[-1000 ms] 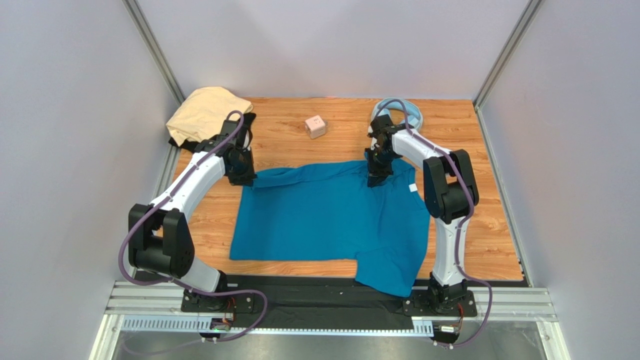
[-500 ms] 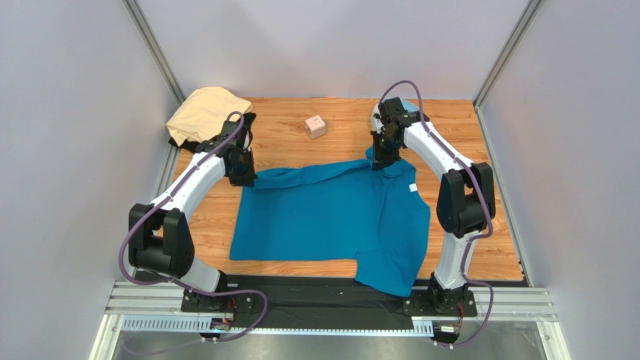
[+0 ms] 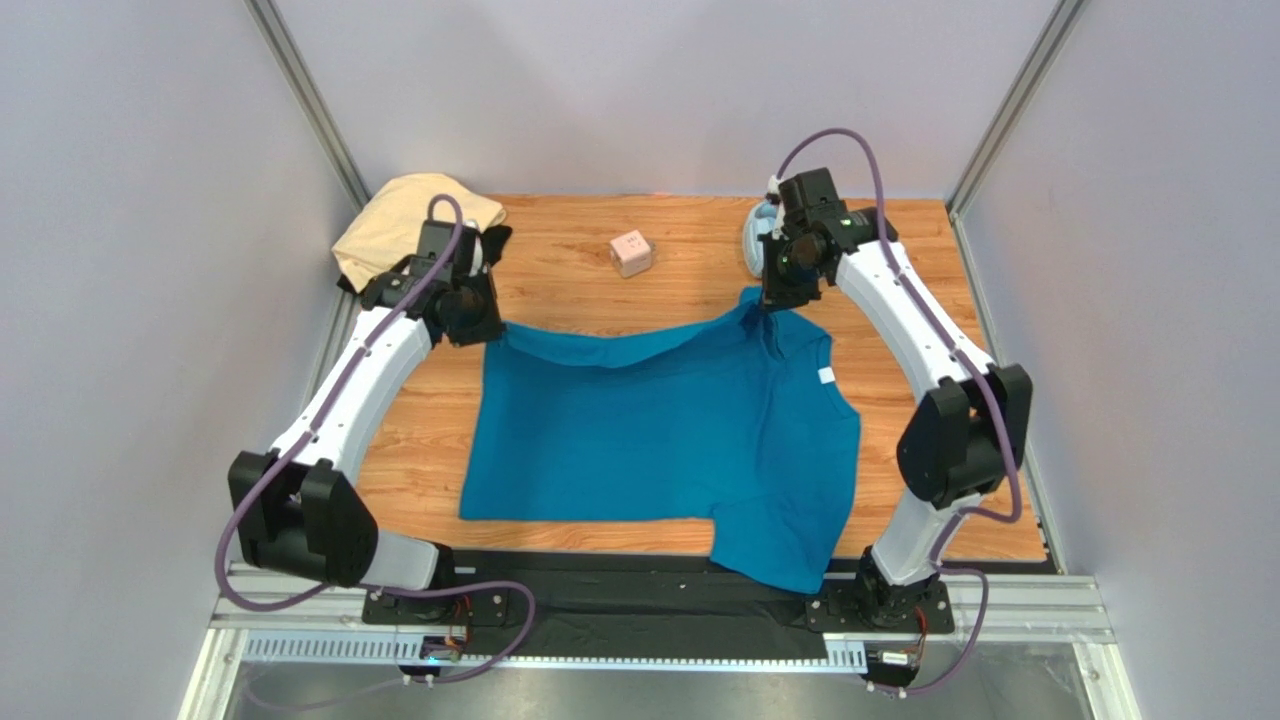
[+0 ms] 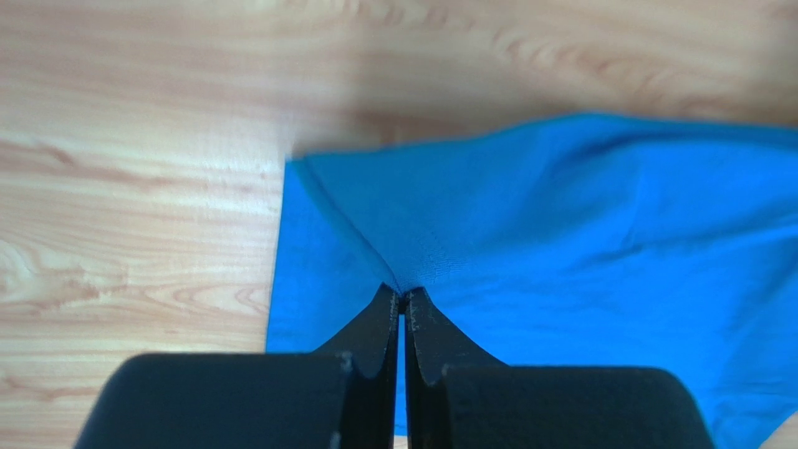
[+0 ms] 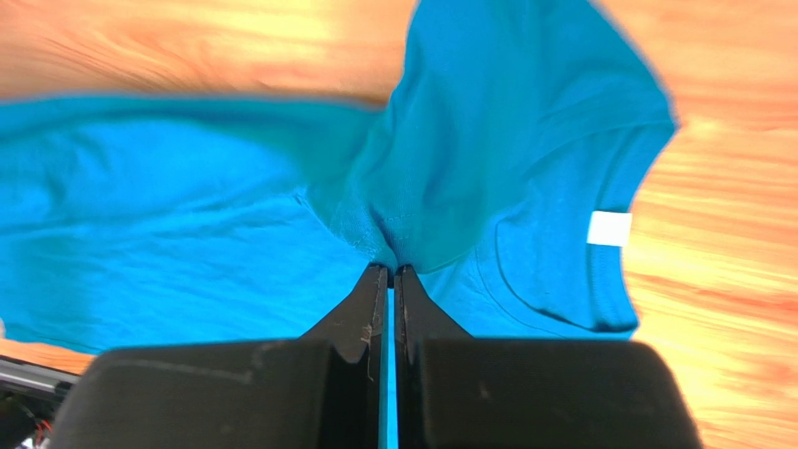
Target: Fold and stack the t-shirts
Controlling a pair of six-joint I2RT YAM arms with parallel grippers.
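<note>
A teal-blue t-shirt [image 3: 661,428] lies spread across the middle of the wooden table, its white tag [image 3: 825,375] near the right side. My left gripper [image 3: 484,323] is shut on the shirt's far-left corner, a pinch of cloth [image 4: 412,271] rising to its closed tips [image 4: 403,297]. At the far-right part, near the collar, my right gripper [image 3: 769,297] is shut on the shirt, and the fabric [image 5: 412,215] is tented up at its tips [image 5: 391,271]. A pale tan t-shirt [image 3: 403,218] is heaped on a black one [image 3: 496,240] in the far-left corner.
A small pink cube [image 3: 633,252] sits on the table [image 3: 977,495] at the far middle. Light-blue headphones [image 3: 759,225] lie behind the right wrist. Grey walls with metal posts close in the far, left and right sides. One sleeve [image 3: 774,555] hangs over the near edge.
Both grippers have moved toward the far edge, lifting and pulling the teal shirt's far hem with them. The right arm has stretched out farther.
</note>
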